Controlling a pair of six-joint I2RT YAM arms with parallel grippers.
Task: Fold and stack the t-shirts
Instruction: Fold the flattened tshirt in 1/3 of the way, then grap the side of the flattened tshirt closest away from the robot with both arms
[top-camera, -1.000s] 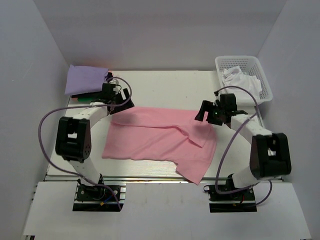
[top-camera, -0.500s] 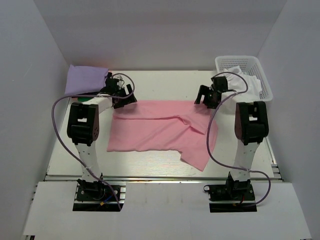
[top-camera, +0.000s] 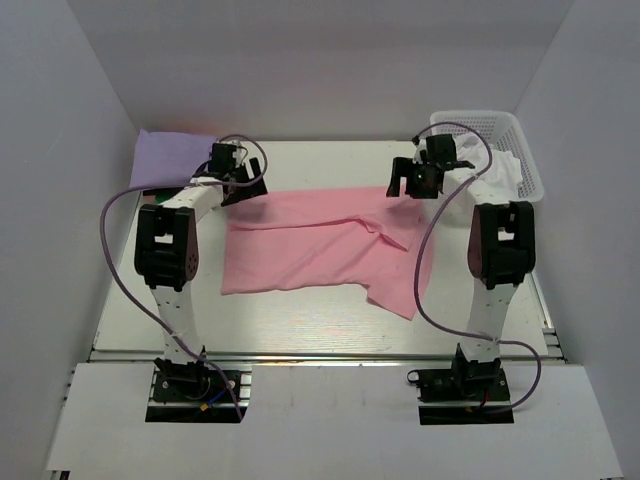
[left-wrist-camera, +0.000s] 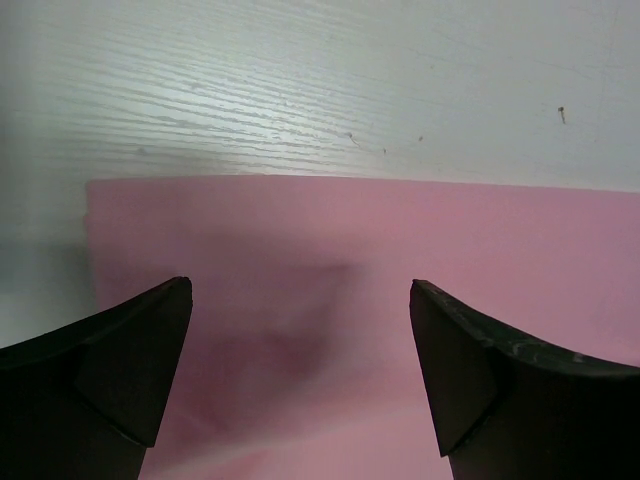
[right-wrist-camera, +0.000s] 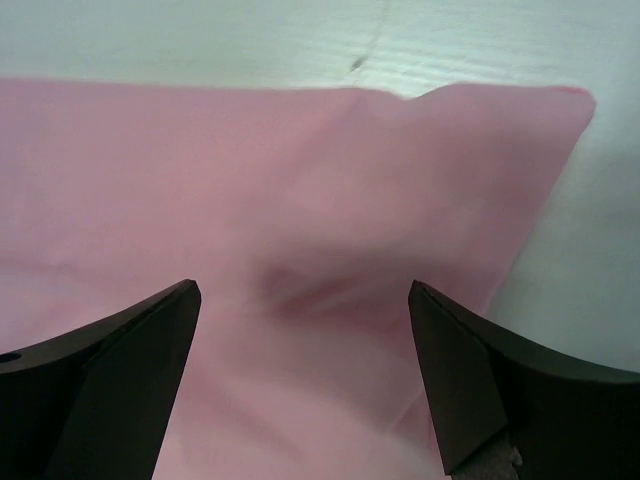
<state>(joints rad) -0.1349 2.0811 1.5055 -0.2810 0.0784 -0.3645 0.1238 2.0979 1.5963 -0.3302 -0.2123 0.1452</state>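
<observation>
With the pink t-shirt (top-camera: 310, 255) lying in the middle of the table (top-camera: 330, 165), its far corners should be pinched together and evenly by the left gripper (left-wrist-camera: 300, 375) and right gripper (right-wrist-camera: 300, 375), which are held wide open and empty above that edge

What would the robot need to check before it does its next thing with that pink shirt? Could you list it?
1. Left tool open: ok.
2. Right tool open: ok.
3. Each tool over a far corner of the pink shirt: ok.
4. Shirt lying flat: not ok, creased and folded over on the right side.
5. Tools touching the shirt: cannot tell.
6. Lavender shirt folded, out of the way: ok.
</observation>
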